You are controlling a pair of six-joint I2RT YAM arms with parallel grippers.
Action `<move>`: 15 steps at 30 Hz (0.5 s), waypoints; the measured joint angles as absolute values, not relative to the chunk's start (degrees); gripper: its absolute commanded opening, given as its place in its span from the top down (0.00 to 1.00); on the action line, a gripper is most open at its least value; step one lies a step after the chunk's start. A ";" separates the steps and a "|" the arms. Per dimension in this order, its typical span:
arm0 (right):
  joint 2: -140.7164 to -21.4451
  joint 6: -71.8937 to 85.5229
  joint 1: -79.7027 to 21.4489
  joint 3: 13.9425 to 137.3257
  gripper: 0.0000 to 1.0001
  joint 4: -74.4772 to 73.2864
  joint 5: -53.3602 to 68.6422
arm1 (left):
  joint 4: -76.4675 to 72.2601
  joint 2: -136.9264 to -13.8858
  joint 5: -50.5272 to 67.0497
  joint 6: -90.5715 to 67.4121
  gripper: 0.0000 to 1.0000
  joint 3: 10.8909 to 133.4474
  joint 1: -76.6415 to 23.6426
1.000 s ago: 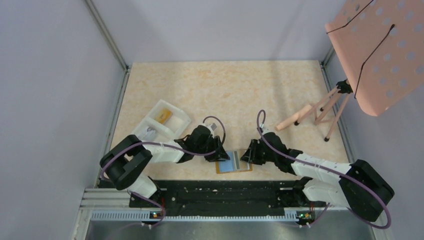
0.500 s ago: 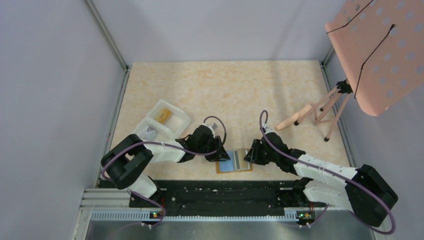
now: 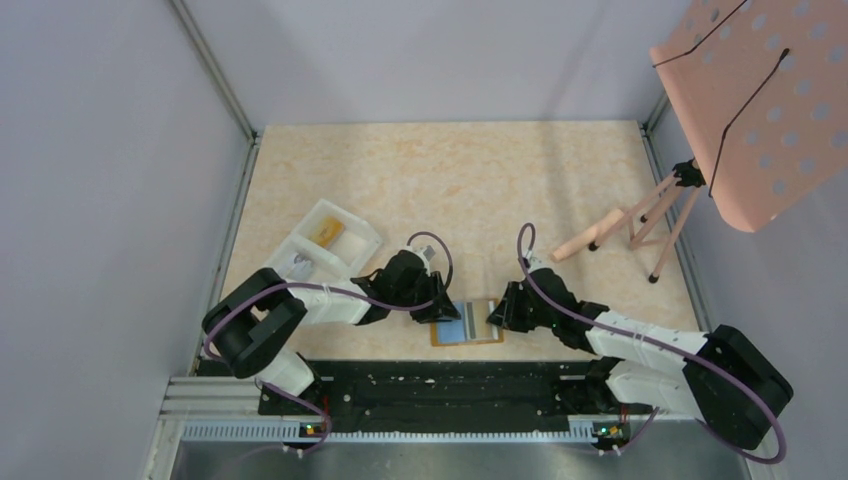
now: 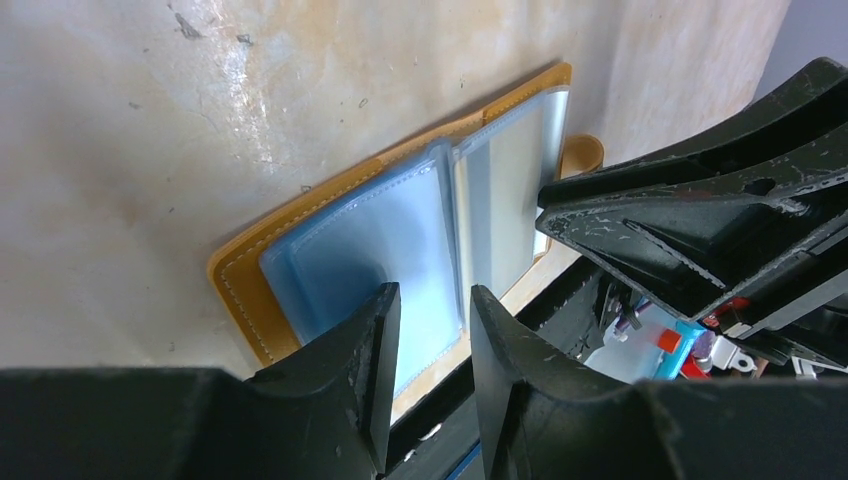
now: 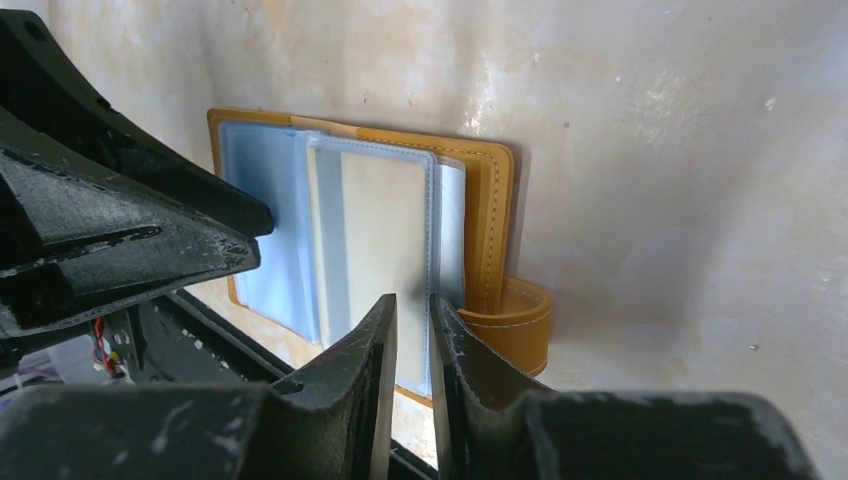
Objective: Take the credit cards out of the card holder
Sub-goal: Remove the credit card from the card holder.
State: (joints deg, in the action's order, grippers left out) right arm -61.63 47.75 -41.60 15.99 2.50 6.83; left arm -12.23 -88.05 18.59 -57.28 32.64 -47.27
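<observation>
The tan-orange card holder (image 3: 490,338) lies open on the table near the front edge, its clear sleeves up. A light blue card (image 4: 370,250) sits in the left sleeve and a whitish card (image 5: 380,230) in the right one. The side tab (image 5: 515,320) curls up at the holder's right edge. My left gripper (image 4: 435,305) hovers over the blue card's sleeve with its jaws narrowly apart and nothing between them. My right gripper (image 5: 413,312) hangs over the whitish card's sleeve edge, jaws a thin gap apart. The two grippers (image 3: 440,308) (image 3: 497,315) face each other across the holder.
A white two-compartment tray (image 3: 365,238) with small items stands left of the left gripper. A black rail (image 3: 440,385) runs along the table's front edge just below the holder. A pink perforated stand (image 3: 650,215) on thin legs stands at the far right.
My right gripper has stayed almost in place at the holder's right side. The left gripper and the holder have barely moved.
</observation>
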 measured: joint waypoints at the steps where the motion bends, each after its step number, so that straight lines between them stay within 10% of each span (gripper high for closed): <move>1: -61.63 47.86 -41.60 15.62 0.82 3.22 7.20 | -12.29 -88.12 18.59 -57.28 0.62 32.64 -47.27; 15: -56.18 51.27 -41.60 12.73 0.80 7.97 12.12 | -13.32 -88.79 19.05 -57.34 0.63 32.64 -47.31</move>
